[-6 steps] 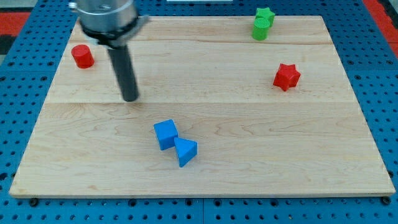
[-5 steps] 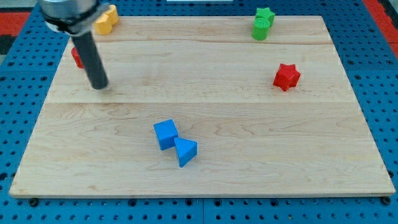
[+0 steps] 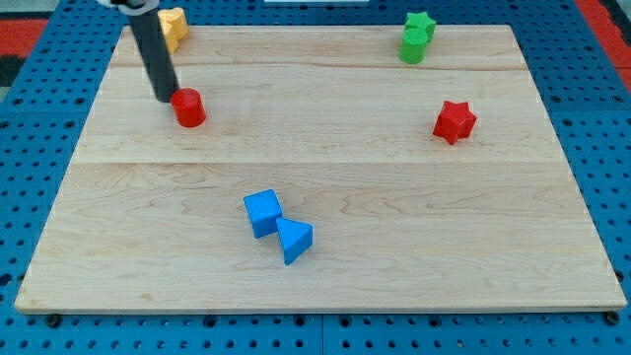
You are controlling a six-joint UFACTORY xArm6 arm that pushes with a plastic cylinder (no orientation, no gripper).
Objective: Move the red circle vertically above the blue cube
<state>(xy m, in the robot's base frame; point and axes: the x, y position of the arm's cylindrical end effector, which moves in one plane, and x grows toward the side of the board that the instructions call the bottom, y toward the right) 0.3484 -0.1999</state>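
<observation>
The red circle, a short cylinder, stands on the wooden board in its upper left part. My tip is just to the left of it and slightly above in the view, touching or nearly touching it. The blue cube sits lower in the middle of the board, below and to the right of the red circle. A blue triangular block touches the cube's lower right corner.
A yellow block lies at the board's top left edge, just right of the rod. A green star and a green cylinder stand together at the top right. A red star is at the right.
My tip swung left past the red circle, then came back up and right. The red circle has moved right and slightly down from near the left edge. Other blocks are unmoved.
</observation>
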